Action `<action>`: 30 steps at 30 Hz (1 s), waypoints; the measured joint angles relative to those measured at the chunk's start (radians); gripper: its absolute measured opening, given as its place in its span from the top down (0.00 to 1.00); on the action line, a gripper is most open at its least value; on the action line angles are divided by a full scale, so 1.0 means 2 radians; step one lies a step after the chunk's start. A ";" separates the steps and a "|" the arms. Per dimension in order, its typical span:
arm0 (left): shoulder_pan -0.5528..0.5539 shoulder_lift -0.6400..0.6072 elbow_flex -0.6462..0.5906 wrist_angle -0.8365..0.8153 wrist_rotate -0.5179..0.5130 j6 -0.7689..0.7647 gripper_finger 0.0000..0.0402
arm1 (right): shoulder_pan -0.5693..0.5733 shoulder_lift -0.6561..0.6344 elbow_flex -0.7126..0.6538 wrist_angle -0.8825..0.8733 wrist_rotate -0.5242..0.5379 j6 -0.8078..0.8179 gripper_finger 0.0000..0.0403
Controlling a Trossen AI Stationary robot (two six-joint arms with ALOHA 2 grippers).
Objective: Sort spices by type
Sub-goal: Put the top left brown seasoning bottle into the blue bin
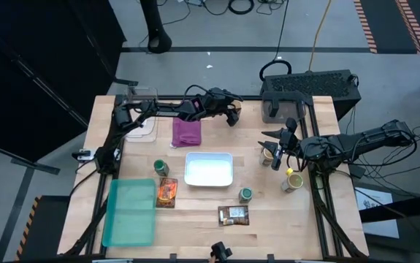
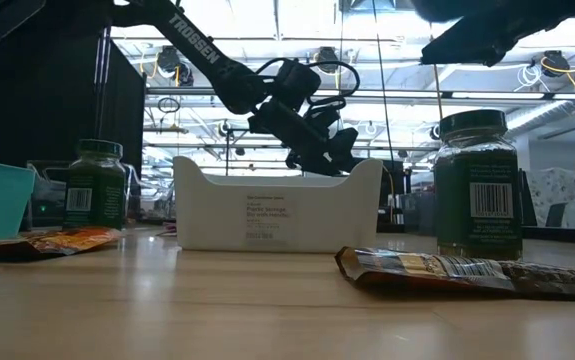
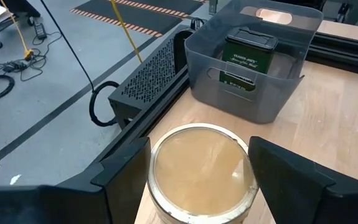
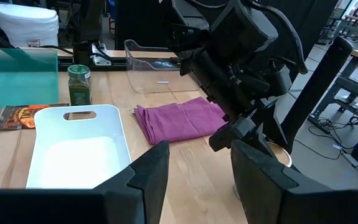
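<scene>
Tan jar [image 3: 197, 168] sits betw fingers of L gripper [image 3: 197, 163], fingers not yet clamped on its sides, still on table just short of grey bin [image 3: 253, 93]. Bin holds green tin [image 3: 247, 56]. Step, prob: carry jar to bin. Next: clamp jar, lift, move fwd over bin rim, lower, release w/o hitting tin. R gripper [image 1: 277, 155] waits near bin, fingers apart, empty, beside 2nd jar [image 1: 267, 153].

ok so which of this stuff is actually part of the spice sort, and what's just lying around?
Job: tan-lid jar, two more tan-lid jars, green-lid jars, orange packet, brown packet.
Not spices: purple cloth, white tray, teal bin, clear bin, gray bin.
</scene>
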 joint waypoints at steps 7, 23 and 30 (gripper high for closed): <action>0.000 0.000 0.000 0.000 0.000 -0.001 0.31 | 0.000 0.000 0.000 0.000 0.000 0.000 0.62; 0.000 0.000 0.000 -0.002 0.001 -0.001 0.41 | 0.000 0.000 0.000 0.000 0.000 0.002 0.62; 0.000 0.000 0.000 -0.005 0.001 -0.014 0.54 | 0.000 0.000 0.000 -0.003 0.000 0.004 0.62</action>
